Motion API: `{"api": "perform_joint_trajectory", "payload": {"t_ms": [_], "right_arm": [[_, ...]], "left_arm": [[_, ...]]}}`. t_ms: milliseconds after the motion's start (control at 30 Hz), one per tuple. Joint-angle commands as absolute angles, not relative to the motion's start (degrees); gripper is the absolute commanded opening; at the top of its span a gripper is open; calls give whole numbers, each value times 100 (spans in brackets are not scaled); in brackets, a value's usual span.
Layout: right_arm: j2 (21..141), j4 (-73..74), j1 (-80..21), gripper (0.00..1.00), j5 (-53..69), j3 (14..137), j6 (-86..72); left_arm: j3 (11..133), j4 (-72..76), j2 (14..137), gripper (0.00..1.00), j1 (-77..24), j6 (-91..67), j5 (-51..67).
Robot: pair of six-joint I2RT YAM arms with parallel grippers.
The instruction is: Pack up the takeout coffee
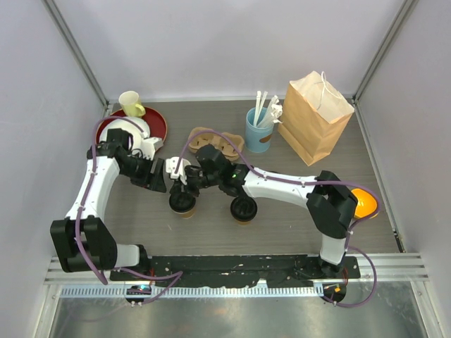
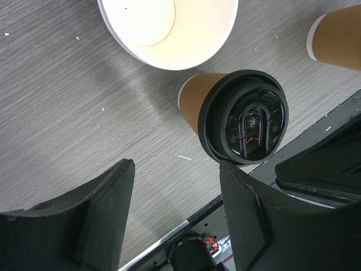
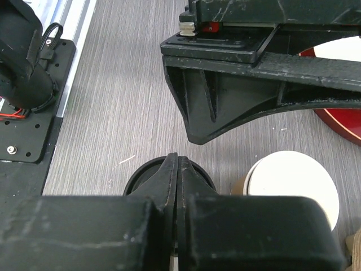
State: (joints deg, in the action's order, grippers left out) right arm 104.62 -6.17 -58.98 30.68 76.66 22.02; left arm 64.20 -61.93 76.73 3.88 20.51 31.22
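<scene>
- Two takeout coffees stood upright on the grey wood-grain worktop (image 1: 141, 218), near its middle and well apart.
- The first lidded cup (image 1: 182, 204) sat at 9 o'clock of the second lidded cup (image 1: 243, 209).
- Each was a small tan paper cup, narrowing toward its base, capped with a round black plastic lid.
- In the left wrist view the first lidded cup's lid had a raised rim and moulded lettering around a centre tab. It shone faintly purple in the light.
- The left gripper (image 2: 176, 166) was spread wide with nothing between its fingers. The first lidded cup lay at 2 o'clock of it in that view, just beyond one finger.
- The right gripper (image 3: 176, 164) had its fingers pressed flat together, leaving only a thin seam. It hung over a black lid, and contact could not be judged.
- A lidless cup (image 2: 169, 28), white inside, stood just beside the first lidded cup.
- A brown paper bag (image 1: 315, 116) stood at 1 o'clock of the worktop.
- A blue cup (image 1: 258, 134) holding white utensils stood at 9 o'clock of the bag.
- A red tray (image 1: 158, 123) lay at 10 o'clock of the worktop.
</scene>
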Motion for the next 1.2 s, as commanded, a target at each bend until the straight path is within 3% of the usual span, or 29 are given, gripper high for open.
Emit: {"api": "perform_joint_trajectory", "payload": {"t_ms": [0, 300, 733, 1000, 1033, 1167], "right_arm": [[10529, -835, -5924, 1, 2858, 7885, 1951], [10776, -993, -5897, 1, 2506, 6645, 1679], [10381, -272, -5933, 1, 2540, 7637, 1934], [10099, -422, -5915, 1, 2514, 7515, 1670], [10099, -422, -5906, 3, 2505, 7506, 1566], [10099, -501, -5748, 42, 2601, 7497, 1074]], "left_arm": [[6390, -6021, 7541, 66, 404, 1960, 3085], [6390, -6021, 7567, 66, 396, 1986, 3076], [6363, -6117, 7532, 66, 361, 1960, 3419], [6416, -6258, 7524, 66, 290, 2100, 3296], [6468, -6319, 7523, 65, 290, 2144, 3278], [6539, -6539, 7480, 65, 290, 2293, 3217]]}}
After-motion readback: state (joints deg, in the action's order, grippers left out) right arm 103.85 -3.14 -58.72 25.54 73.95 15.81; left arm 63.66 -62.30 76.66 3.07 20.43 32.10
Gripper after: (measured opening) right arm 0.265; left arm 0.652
